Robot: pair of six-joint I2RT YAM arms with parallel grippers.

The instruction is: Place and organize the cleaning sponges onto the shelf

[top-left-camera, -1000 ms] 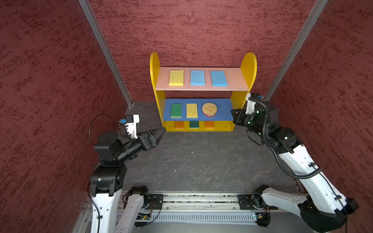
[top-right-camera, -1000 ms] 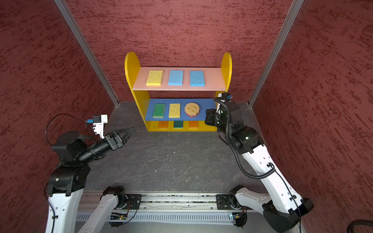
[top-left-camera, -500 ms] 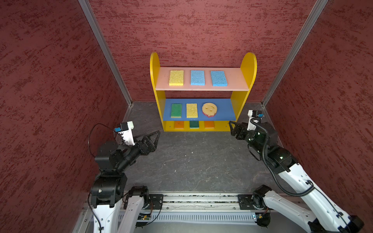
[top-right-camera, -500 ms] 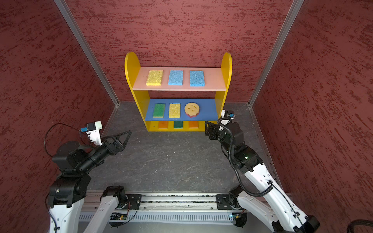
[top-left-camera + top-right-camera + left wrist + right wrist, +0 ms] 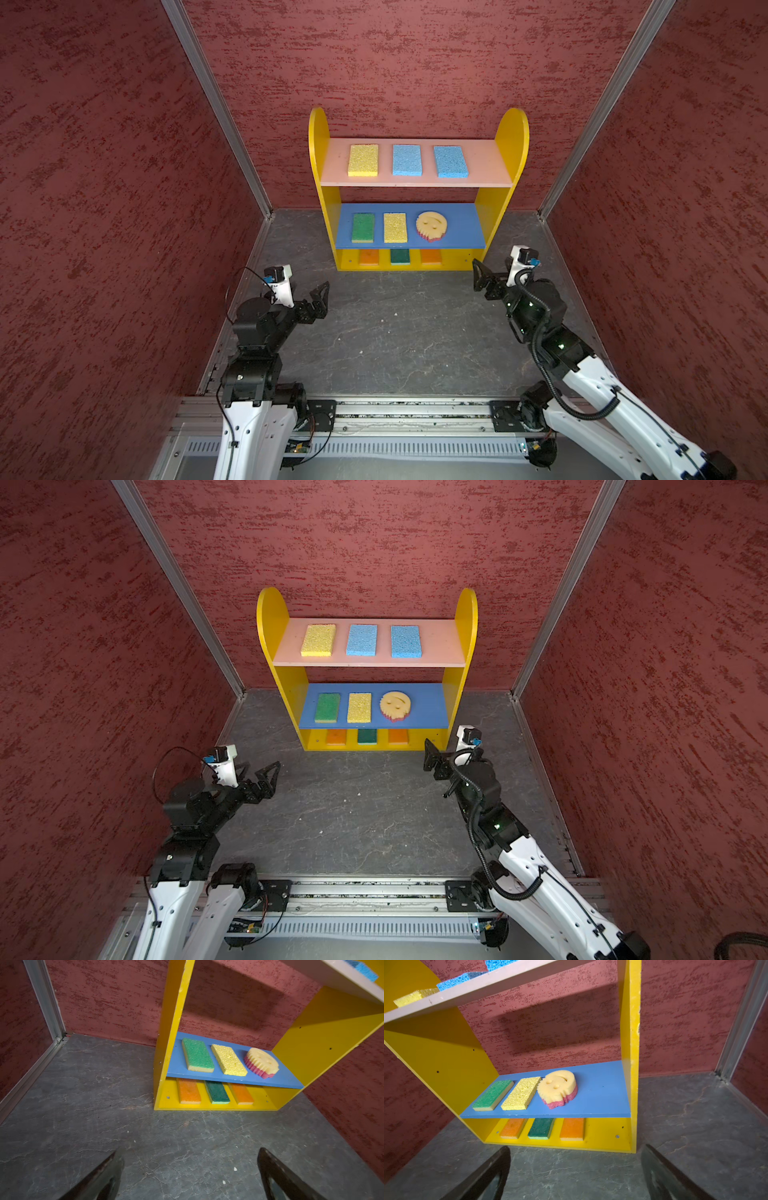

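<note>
Left gripper [image 5: 318,296], lower left, and right gripper [image 5: 482,279], centre right, both gape empty. One careless swing near the shelf [image 5: 512,137] could jolt the smiley-face sponge [image 5: 431,226] off.

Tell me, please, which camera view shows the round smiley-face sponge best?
The right wrist view: the smiley-face sponge sits close up, eyes, smile and pink underlayer clear. The left wrist view shows the sponge from the side, toothed edge plain, face foreshortened. In both top views the sponge is small.
</note>
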